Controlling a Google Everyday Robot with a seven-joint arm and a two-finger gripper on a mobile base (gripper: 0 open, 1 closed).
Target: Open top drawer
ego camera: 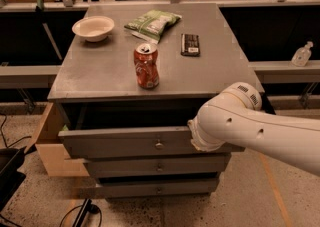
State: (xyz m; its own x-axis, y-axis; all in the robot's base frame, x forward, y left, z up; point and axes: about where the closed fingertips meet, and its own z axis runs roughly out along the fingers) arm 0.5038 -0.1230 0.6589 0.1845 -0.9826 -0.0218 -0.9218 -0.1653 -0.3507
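Nearest, under the front edge of the grey bench [100, 78], two narrower drawer fronts [150, 167] sit stacked. Above them the top drawer [115, 143] stands partway out from the front edge, with a dark gap behind it and a small round knob [159, 145] at its centre. A white robot arm [260, 133] reaches in from the right. The gripper [192, 134] is at the drawer front's upper edge, right of the knob, hidden by the wrist, so its grip cannot be told. A red soda can [146, 66] stands upright near the middle of the front edge. A dark flat packet [190, 44] lies further back on the right. A green snack bag [151, 22] lies by the far edge, and a white bowl [93, 27] sits at the far left corner.
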